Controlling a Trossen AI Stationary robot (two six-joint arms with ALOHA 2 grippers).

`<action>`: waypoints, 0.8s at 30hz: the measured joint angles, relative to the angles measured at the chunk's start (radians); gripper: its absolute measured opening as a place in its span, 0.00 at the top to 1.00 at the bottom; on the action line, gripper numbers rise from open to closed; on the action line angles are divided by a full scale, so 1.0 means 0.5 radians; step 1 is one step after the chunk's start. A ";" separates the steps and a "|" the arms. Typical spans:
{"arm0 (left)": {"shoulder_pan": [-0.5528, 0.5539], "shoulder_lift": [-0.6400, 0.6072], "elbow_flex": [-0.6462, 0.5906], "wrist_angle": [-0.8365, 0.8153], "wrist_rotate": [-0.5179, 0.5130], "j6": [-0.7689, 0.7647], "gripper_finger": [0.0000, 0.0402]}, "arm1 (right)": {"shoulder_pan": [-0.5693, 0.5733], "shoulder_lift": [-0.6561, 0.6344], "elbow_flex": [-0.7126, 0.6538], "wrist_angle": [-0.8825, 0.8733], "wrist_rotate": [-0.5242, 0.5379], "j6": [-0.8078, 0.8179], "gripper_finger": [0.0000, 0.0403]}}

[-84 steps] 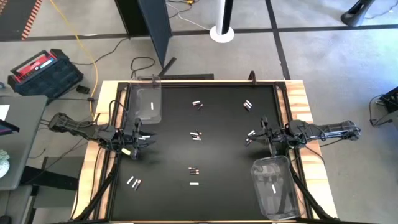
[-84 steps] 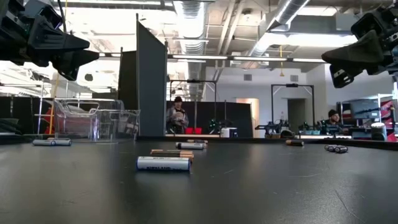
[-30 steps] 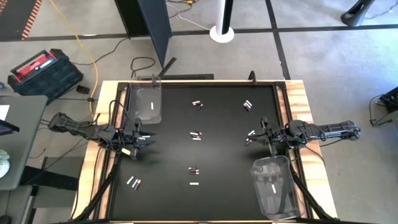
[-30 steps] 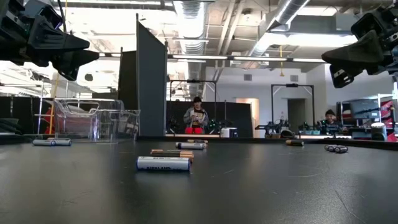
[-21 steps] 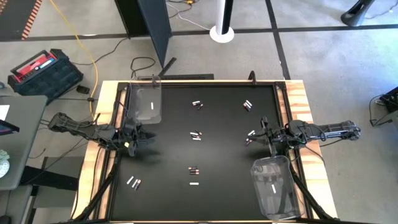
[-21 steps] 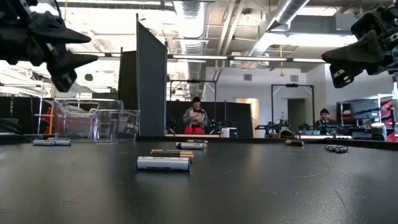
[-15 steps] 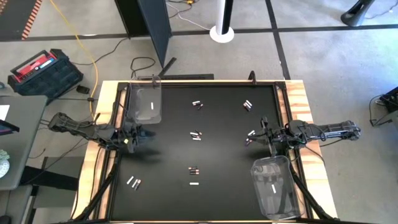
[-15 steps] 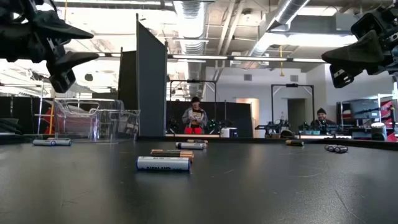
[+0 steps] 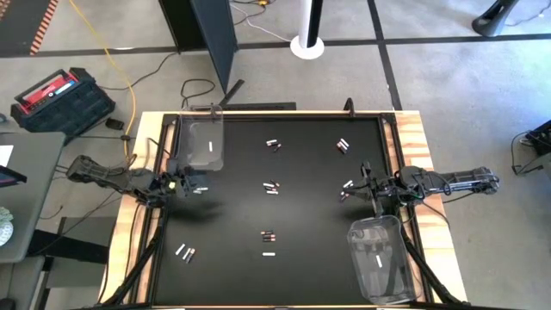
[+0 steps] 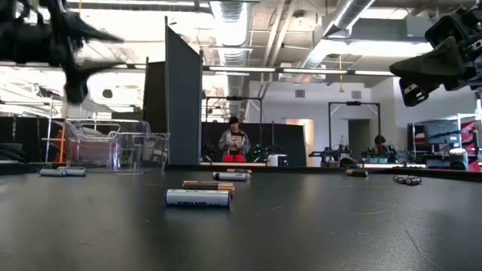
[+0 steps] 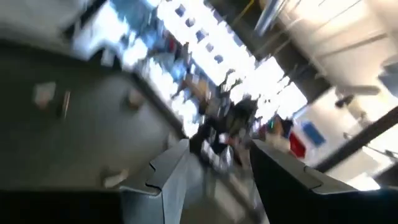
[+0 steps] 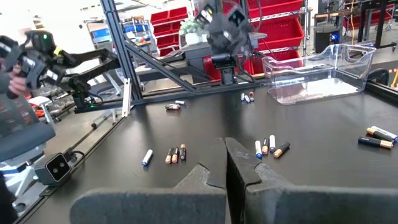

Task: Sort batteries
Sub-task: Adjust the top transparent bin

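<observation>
Batteries [image 9: 272, 187] lie scattered across the table [image 9: 301, 168].
One bin [image 9: 202, 145] sits far-left, another [image 9: 376, 258] near-right.

Left hand [image 10: 71, 56] blurred; batteries' [image 9: 272, 188] markings too small.

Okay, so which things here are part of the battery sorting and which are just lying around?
Part of the job:
loose batteries
left clear bin
right clear bin
left gripper
right gripper

Just lying about:
red and black case
yellow cable
white round base
</observation>
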 joint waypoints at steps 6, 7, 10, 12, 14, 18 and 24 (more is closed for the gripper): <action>0.001 0.229 0.406 -0.001 -0.344 0.529 0.58 | 0.000 0.000 0.000 0.001 0.000 0.000 0.97; 0.001 0.299 0.485 -0.002 -0.392 0.613 0.58 | 0.000 0.000 0.000 0.001 0.000 0.000 0.97; 0.004 0.533 0.720 -0.049 -0.573 0.789 0.58 | 0.000 0.000 0.000 0.001 0.000 0.000 0.97; 0.020 0.697 0.888 -0.156 -0.668 0.826 0.58 | 0.000 -0.001 0.000 0.001 0.000 0.000 0.97; 0.053 0.833 1.078 -0.342 -0.690 0.800 0.58 | 0.000 0.000 0.000 0.001 0.000 0.000 0.97; 0.176 1.063 1.520 -1.085 -0.693 0.491 0.58 | 0.000 0.000 0.000 0.001 0.000 0.000 0.97; 0.544 1.328 2.142 -2.351 -0.513 -0.231 0.58 | 0.000 0.000 0.000 0.001 0.000 0.000 0.97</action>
